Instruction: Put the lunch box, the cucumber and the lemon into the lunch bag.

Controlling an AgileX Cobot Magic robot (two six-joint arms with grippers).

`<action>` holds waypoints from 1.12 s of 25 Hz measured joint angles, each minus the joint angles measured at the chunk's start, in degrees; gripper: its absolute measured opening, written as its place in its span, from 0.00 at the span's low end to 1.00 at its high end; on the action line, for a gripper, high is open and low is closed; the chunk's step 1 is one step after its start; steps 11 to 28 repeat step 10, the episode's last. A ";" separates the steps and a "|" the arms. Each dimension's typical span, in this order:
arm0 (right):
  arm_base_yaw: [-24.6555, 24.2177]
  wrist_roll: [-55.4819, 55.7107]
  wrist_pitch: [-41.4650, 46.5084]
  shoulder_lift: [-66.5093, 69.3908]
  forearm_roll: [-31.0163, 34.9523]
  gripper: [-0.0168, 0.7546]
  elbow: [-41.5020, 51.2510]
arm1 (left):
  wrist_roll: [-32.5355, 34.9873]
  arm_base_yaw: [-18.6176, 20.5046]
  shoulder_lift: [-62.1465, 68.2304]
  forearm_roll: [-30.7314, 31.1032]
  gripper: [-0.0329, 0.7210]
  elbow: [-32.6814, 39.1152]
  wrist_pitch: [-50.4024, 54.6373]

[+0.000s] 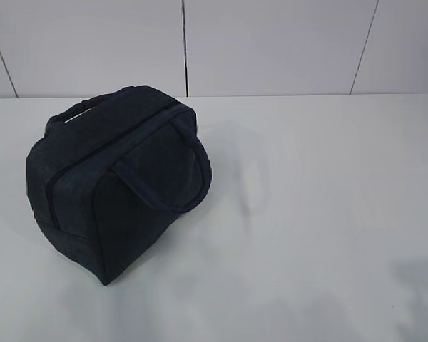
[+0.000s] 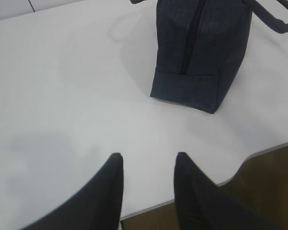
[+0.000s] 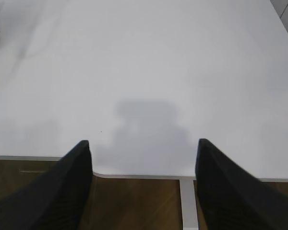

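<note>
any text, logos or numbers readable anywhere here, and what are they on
None: no view shows a readable word, number or sign.
lunch bag: plain dark navy fabric on the sides in view, no label or logo showing.
table: bare white, unmarked.

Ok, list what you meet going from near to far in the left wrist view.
Left gripper with its black fingers apart and empty → bare white table → boxy dark navy fabric lunch bag with its zipper closed, loop handle at the far right.

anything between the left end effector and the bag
Nothing: in the left wrist view only bare white table separates the partly open left end effector from the bag.
</note>
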 joint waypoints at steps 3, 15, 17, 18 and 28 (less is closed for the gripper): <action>0.00 0.00 0.00 0.00 0.00 0.68 0.00 | 0.00 0.00 0.00 0.00 0.36 0.00 0.00; 0.00 0.00 0.00 0.00 0.00 0.68 0.00 | 0.00 0.00 0.00 0.00 0.36 0.00 0.00; 0.00 0.00 0.00 0.00 0.00 0.68 0.00 | 0.00 0.00 0.00 0.00 0.36 0.00 0.00; 0.00 0.00 0.00 0.00 0.00 0.68 0.00 | 0.00 0.00 0.00 0.00 0.36 0.00 0.00; 0.00 0.00 0.00 0.00 0.00 0.68 0.00 | 0.00 0.00 0.00 0.00 0.36 0.00 0.00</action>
